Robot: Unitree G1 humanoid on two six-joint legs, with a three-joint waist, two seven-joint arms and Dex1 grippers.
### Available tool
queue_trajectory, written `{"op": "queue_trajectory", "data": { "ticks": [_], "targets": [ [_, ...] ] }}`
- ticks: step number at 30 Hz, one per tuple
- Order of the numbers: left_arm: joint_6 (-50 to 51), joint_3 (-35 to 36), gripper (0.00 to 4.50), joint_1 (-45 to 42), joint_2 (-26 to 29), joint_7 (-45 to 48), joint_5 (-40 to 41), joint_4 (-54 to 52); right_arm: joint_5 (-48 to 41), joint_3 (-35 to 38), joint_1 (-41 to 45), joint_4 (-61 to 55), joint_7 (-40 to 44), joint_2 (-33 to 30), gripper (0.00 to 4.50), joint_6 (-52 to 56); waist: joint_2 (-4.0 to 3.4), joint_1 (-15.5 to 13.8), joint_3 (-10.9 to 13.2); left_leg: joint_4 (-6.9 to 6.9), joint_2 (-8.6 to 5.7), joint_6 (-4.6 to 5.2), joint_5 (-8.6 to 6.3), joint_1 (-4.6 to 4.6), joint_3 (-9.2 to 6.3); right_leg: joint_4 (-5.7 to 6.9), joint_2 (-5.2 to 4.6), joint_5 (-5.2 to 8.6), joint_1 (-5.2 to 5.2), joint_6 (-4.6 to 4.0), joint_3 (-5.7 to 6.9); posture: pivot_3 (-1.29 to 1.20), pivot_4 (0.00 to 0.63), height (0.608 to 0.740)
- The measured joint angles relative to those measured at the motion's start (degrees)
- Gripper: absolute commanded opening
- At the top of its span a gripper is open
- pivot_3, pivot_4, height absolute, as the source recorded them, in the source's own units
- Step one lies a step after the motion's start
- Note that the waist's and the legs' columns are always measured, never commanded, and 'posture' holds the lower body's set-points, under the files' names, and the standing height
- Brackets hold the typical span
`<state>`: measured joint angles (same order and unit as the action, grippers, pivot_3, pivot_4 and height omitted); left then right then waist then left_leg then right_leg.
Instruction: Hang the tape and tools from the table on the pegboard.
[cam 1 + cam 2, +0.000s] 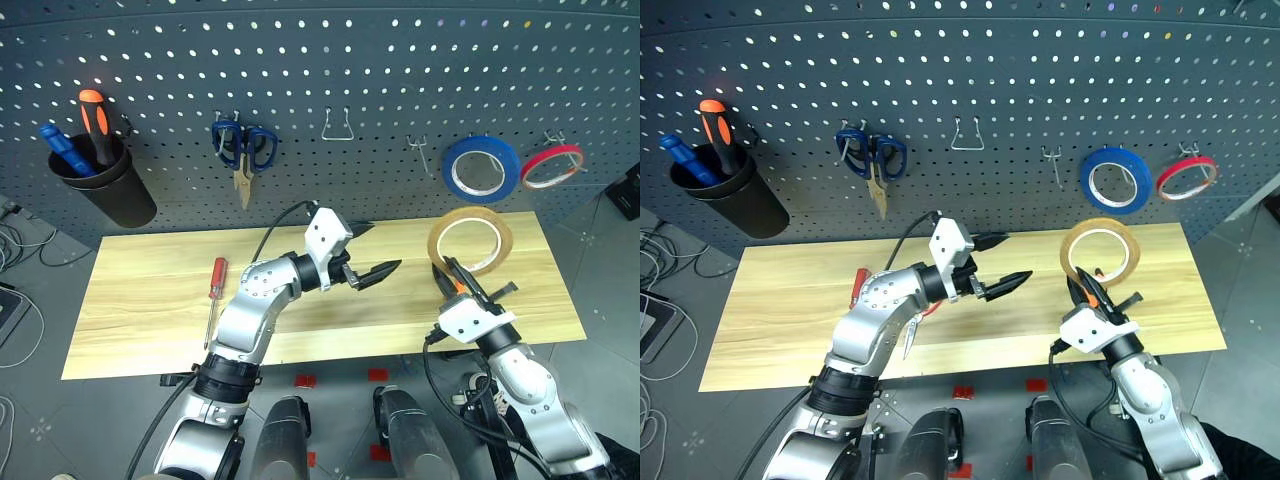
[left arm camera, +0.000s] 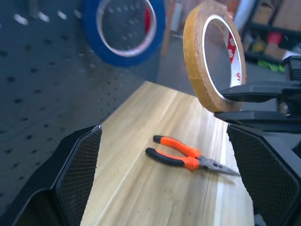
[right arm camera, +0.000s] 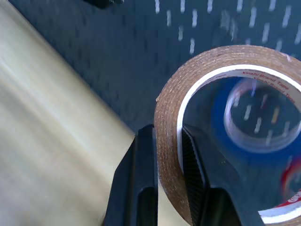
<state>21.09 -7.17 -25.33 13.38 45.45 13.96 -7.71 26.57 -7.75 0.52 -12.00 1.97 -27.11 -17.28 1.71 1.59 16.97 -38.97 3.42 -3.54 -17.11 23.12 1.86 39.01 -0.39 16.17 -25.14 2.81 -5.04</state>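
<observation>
Hanging the tape [image 1: 470, 241] is judged to be the step in hand: the yellow-tan ring is clamped by its band in the right tool [image 1: 461, 276] and held upright, lifted clear of the tabletop [image 1: 150, 300], just below the pegboard [image 1: 320, 90]. The left tool [image 1: 378, 273] is released, its fingers spread wide and nothing between them, over the middle of the tabletop.

For the step to be done well, the ring's open centre should be lined up with a bare hook [image 1: 420, 152], seemingly the one beside the blue roll [image 1: 481, 167], and the band slid fully over the tip before the grip is let go. A slow, straight approach is advised, since the blue roll and the red roll [image 1: 551, 166] hang close by and could be knocked. The left tool is best kept out of the path.

The red-handled screwdriver [image 1: 214, 292] lies on the left of the tabletop, and the pliers [image 2: 186, 157] lie under the raised ring. In the head views the pliers are largely masked by the right tool. The scissors cannot be made out, and the hook's free tip is too small to judge.
</observation>
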Motion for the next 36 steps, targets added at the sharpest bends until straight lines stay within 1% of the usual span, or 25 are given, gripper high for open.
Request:
{"op": "queue_trajectory", "data": {
  "ticks": [4,7,11,15,21,23,25,29,30,32,33,34,36],
  "targets": [
    [1.4,1.2,4.5,3.3,1.6,-2.2,0.9,-3.2,1.5,-0.4,8.0,6.7,-1.7,0.1,0.43,-5.7,0.05,-0.1,-0.9,0.05,0.04,0.0,0.0,-0.01,0.02,0.0,0.02,0.0,-0.01,-0.01,0.04,0.05,0.194,0.74],
    [2.3,1.3,4.5,3.7,1.1,-4.7,1.0,-3.3,1.4,-0.8,12.9,12.7,-2.0,0.2,0.43,-8.7,0.23,-0.8,-1.2,-0.01,0.01,0.01,0.0,-0.01,0.05,0.01,0.0,-0.03,0.04,-0.05,0.07,0.08,0.183,0.74],
    [2.2,0.9,4.5,2.9,-0.1,-7.1,1.0,-3.4,1.2,-2.3,18.5,21.6,-1.6,0.7,0.43,-12.1,0.26,-1.6,-1.5,-0.02,0.0,0.02,0.0,-0.04,0.16,0.02,-0.03,-0.04,0.05,-0.08,0.04,0.08,0.178,0.74],
    [2.1,0.3,4.5,2.1,-0.2,-7.5,0.9,-3.2,-2.9,-2.5,23.5,29.7,1.7,1.8,0.43,-13.5,0.27,-1.6,-1.9,-0.02,0.04,0.02,0.0,-0.04,0.18,0.03,-0.01,-0.05,0.04,-0.09,0.07,0.09,0.172,0.74],
    [1.9,0.3,4.5,1.7,0.3,-7.7,0.9,-3.1,-8.0,-2.4,24.5,34.1,5.9,3.2,0.43,-12.6,0.26,-1.7,-2.5,-0.01,0.07,0.02,0.0,-0.04,0.17,0.06,-0.01,-0.05,0.05,-0.09,0.08,0.09,0.171,0.74],
    [1.9,0.3,4.5,1.7,0.3,-7.8,0.9,-3.1,-10.0,-2.3,24.4,33.9,7.6,3.6,1.15,-11.8,0.27,-1.7,-2.7,-0.01,0.08,0.02,0.0,-0.06,0.16,0.07,0.0,-0.05,0.05,-0.09,0.08,0.09,0.172,0.74],
    [1.9,0.2,4.5,1.7,0.2,-7.9,1.0,-3.1,-11.7,-2.2,23.0,32.4,8.9,4.0,1.71,-10.6,0.25,-1.7,-3.0,-0.01,0.08,0.03,0.0,-0.05,0.15,0.06,-0.01,-0.05,0.06,-0.09,0.09,0.08,0.175,0.74],
    [1.9,0.0,4.5,1.7,0.2,-8.3,1.0,-3.1,-12.0,-2.4,18.4,29.8,10.6,4.8,3.06,-7.2,0.22,-1.9,-3.7,-0.01,0.06,0.04,-0.01,-0.06,0.15,0.06,-0.02,-0.05,0.05,-0.09,0.05,0.08,0.175,0.74],
    [1.8,-0.1,4.5,1.7,0.2,-8.3,0.9,-3.1,-12.0,-2.4,17.1,29.2,11.0,4.9,3.42,-6.4,0.23,-1.9,-3.8,-0.01,0.06,0.04,-0.01,-0.08,0.16,0.07,-0.02,-0.05,0.07,-0.09,0.05,0.07,0.183,0.74],
    [1.5,-0.5,4.5,1.7,0.2,-8.3,0.9,-3.0,-12.0,-2.4,15.4,27.6,11.5,4.9,3.99,-5.0,0.23,-2.0,-3.9,-0.01,0.06,0.04,-0.01,-0.12,0.16,0.09,-0.01,-0.05,0.08,-0.09,-0.01,0.06,0.188,0.74],
    [1.2,-0.8,4.5,1.7,0.2,-8.3,0.9,-3.0,-12.0,-2.4,14.6,26.2,11.7,4.9,4.36,-4.3,0.23,-2.0,-3.9,-0.01,0.06,0.04,-0.01,-0.13,0.15,0.1,0.01,-0.05,0.09,-0.09,-0.02,0.06,0.188,0.74],
    [0.9,-1.3,4.5,1.7,0.3,-8.0,0.9,-3.0,-12.2,-2.3,13.2,23.7,12.0,4.9,4.48,-2.5,0.22,-2.0,-3.9,-0.01,0.06,0.04,-0.01,-0.13,0.14,0.1,0.01,-0.05,0.09,-0.09,-0.01,0.06,0.188,0.74],
    [0.2,-1.8,4.5,1.9,0.6,-7.1,0.8,-2.4,-13.4,-2.0,10.1,19.5,13.4,5.0,4.48,1.6,0.23,-2.0,-4.0,-0.01,0.06,0.05,-0.02,-0.13,0.12,0.07,0.02,-0.05,0.11,-0.09,-0.01,0.04,0.205,0.74]
  ]
}}
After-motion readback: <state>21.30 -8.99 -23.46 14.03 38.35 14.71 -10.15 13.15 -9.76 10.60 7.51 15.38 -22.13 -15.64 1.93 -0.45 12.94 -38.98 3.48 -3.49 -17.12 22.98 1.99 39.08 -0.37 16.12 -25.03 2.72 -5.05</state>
